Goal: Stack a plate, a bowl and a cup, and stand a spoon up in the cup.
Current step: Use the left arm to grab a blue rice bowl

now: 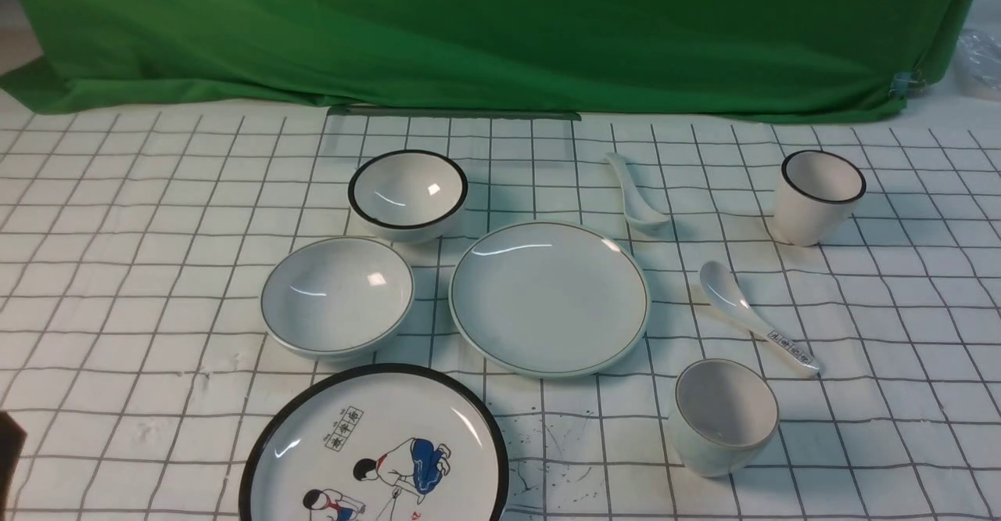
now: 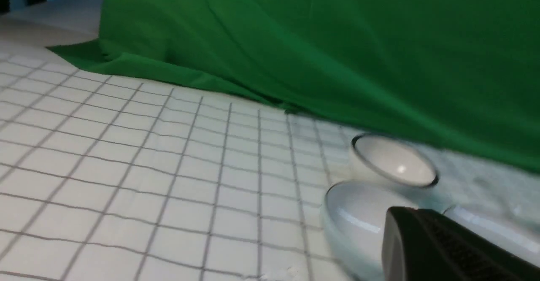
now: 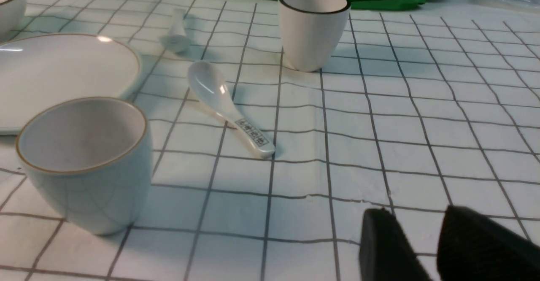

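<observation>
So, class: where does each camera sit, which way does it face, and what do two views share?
Front view: between the arms, facing forward over the checked cloth to the green backdrop; no hand clearly shows.
Left wrist view: low over the cloth, facing the bowl and black-rimmed bowl; left hand shows, shut.
Right wrist view: low, facing the cup and printed spoon; right hand shows, open.
Shared: front and right wrist both show that cup.
</observation>
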Robot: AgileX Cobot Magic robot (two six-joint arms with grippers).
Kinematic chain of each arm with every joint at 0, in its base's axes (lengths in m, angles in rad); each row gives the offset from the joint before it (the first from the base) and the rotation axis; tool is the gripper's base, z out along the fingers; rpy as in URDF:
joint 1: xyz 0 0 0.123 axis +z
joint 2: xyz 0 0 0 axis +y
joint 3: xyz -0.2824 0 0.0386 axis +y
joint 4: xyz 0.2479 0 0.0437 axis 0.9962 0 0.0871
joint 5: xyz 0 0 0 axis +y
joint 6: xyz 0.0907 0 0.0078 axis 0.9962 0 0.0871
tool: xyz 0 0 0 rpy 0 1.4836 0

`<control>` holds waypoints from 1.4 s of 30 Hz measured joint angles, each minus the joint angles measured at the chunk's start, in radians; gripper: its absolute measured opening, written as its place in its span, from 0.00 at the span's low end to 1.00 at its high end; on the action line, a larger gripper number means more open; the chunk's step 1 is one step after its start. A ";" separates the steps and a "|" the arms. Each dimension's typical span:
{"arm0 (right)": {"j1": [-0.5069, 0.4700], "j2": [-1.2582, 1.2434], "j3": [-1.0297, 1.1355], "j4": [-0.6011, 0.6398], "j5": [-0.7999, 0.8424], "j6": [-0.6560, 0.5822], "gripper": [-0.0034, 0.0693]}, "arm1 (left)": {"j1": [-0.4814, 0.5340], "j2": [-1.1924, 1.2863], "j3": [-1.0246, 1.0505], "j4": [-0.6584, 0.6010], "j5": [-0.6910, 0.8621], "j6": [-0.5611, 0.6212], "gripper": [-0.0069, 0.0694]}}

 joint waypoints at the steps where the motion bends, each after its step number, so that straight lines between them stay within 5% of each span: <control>1: 0.000 0.000 0.000 0.000 0.000 0.000 0.37 | 0.000 0.000 0.000 -0.041 -0.026 -0.004 0.10; 11: 0.000 0.000 0.000 0.000 0.000 0.000 0.37 | 0.000 0.000 0.000 -0.202 -0.323 -0.176 0.10; 14: 0.000 0.000 0.000 0.028 -0.048 0.013 0.37 | 0.000 0.000 0.000 -0.180 -0.490 -0.352 0.10; 18: 0.000 0.000 0.000 0.178 -0.225 0.235 0.37 | 0.000 0.000 -0.077 -0.002 -0.555 -0.596 0.10; 23: 0.000 0.000 0.000 0.218 -0.350 0.566 0.37 | 0.000 0.056 -0.373 0.238 -0.203 -0.671 0.10; 28: 0.000 0.000 0.000 0.219 -0.363 0.610 0.37 | 0.000 0.315 -0.708 0.311 0.397 -0.567 0.10; 32: 0.028 0.000 -0.025 0.193 -0.364 0.652 0.37 | 0.000 0.577 -0.858 0.234 0.779 -0.466 0.10; 37: 0.132 0.073 -0.306 0.100 -0.116 0.505 0.28 | 0.000 0.880 -0.935 0.077 0.898 -0.249 0.10; 42: 0.275 0.368 -0.646 0.084 0.324 0.305 0.13 | -0.016 1.203 -0.985 0.047 0.898 -0.108 0.09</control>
